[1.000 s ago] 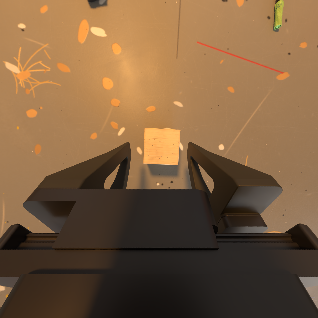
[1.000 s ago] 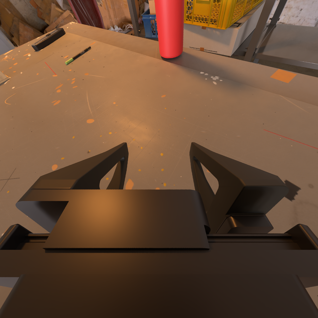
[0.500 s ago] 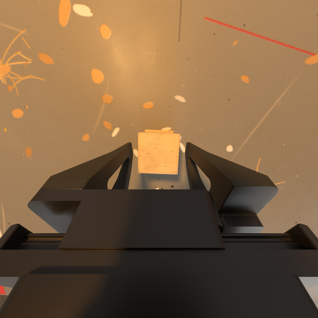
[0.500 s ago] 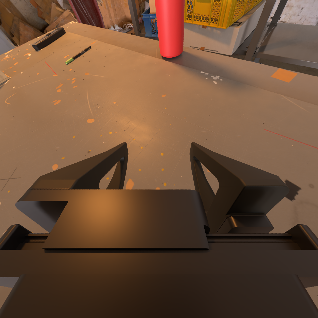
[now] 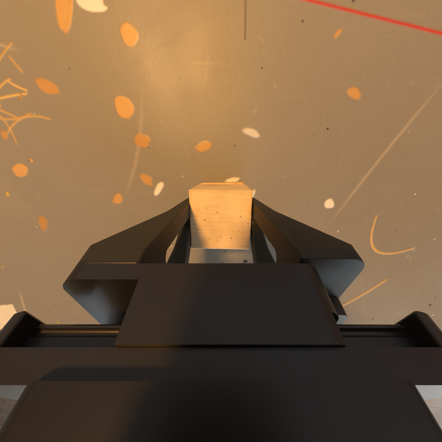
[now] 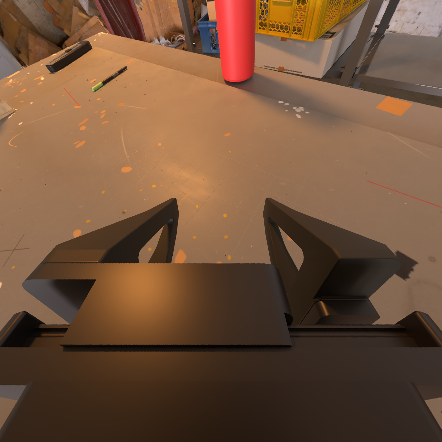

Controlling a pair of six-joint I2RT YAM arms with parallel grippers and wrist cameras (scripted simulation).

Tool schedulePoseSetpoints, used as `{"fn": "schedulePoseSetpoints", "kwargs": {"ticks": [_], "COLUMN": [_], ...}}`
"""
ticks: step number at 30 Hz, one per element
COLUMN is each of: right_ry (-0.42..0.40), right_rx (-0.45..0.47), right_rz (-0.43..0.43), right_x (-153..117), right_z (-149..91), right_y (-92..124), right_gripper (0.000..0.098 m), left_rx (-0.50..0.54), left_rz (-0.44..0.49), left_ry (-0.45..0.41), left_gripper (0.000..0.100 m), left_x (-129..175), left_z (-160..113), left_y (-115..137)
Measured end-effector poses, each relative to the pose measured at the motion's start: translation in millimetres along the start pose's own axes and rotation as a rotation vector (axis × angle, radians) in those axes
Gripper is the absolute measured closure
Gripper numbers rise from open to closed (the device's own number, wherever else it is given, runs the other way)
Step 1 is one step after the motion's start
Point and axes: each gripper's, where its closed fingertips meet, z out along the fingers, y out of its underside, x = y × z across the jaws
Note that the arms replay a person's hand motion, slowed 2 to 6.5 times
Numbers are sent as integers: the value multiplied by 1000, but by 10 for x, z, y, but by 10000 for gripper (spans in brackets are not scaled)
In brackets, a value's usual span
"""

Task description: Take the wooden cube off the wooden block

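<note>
In the left wrist view a light wooden cube sits between my left gripper's two black fingers, and both fingers press its sides. A thin strip of the wooden block shows just past the cube's far top edge; the rest of the block is hidden under the cube. I cannot tell whether the cube still rests on the block. My right gripper is open and empty above the paint-spattered table. Part of the block shows at the left edge of the right wrist view.
A tall red cylinder stands at the table's far edge. A green-capped black marker and a flat black object lie at the far left. A yellow crate on a white box stands beyond the table.
My left gripper has come down around the cube and its fingers have closed from wide apart onto the cube's sides. The right gripper has not moved.
</note>
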Motion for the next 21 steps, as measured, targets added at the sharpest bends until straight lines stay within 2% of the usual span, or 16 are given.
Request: {"fn": "schedulePoseSetpoints", "kwargs": {"ticks": [10, 16, 21], "right_ry": [-1, -1, -2], "right_rx": [6, 6, 0], "right_rz": [8, 8, 6], "right_x": [5, 5, 6], "right_z": [-13, -13, -7], "right_y": [-9, -8, 5], "right_gripper": [378, 379, 379], "left_rx": [-7, 78, 187], "left_rz": [41, 93, 221], "left_ry": [-6, 4, 44], "left_gripper": [613, 613, 613], "left_x": [-78, -103, 86], "left_z": [-94, -425, -809], "left_y": [16, -136, -374]}}
